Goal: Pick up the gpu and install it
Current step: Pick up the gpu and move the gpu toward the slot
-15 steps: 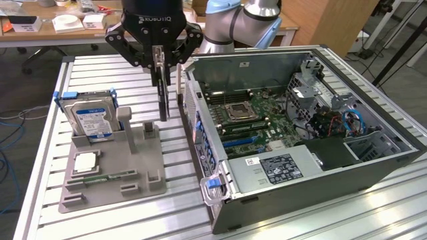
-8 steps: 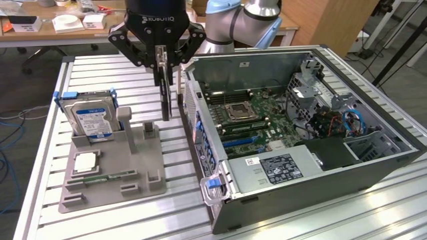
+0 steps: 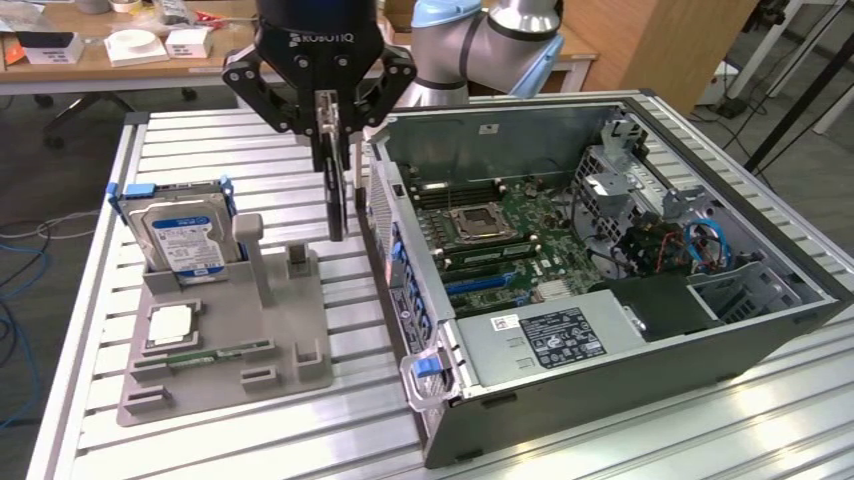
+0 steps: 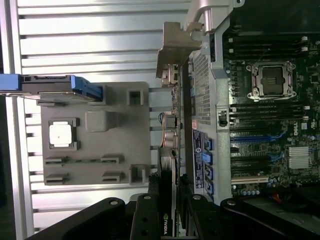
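A slatted aluminium table point(image 3: 200, 135) carries a grey parts fixture point(image 3: 287, 340) and an open computer case point(image 3: 641, 345). The gripper point(image 3: 334, 125) is clamped on the gpu point(image 3: 334, 195), which hangs edge-on over the fixture's edge nearest the case, bracket end away from the fingers. Whether it has cleared the fixture is unclear. The card looks light and stiff but fragile. It is probably best held flat across its faces near one end, clear of the connector edge.
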Controlling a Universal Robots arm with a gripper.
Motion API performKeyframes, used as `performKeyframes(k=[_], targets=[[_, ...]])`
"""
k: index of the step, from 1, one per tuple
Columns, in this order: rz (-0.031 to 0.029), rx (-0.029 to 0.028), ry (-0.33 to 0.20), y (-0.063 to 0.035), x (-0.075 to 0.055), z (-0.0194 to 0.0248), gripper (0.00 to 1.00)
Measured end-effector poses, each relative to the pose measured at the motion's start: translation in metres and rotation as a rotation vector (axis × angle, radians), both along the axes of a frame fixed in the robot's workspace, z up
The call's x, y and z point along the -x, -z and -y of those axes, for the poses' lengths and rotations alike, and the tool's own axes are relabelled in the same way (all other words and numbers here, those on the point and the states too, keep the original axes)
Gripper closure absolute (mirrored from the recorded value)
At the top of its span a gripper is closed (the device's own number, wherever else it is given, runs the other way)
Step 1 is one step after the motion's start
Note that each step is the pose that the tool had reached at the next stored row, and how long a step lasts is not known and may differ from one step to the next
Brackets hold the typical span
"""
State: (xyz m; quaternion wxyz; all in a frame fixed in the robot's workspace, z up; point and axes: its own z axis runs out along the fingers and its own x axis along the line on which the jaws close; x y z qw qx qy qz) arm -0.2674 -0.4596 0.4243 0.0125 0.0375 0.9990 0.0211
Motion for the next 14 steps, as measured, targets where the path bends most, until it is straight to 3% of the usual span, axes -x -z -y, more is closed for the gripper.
performKeyframes(k=[14], targets=[[0.0000, 0.0000, 0.000, 0.0000, -0.0068, 0.0000, 0.74]])
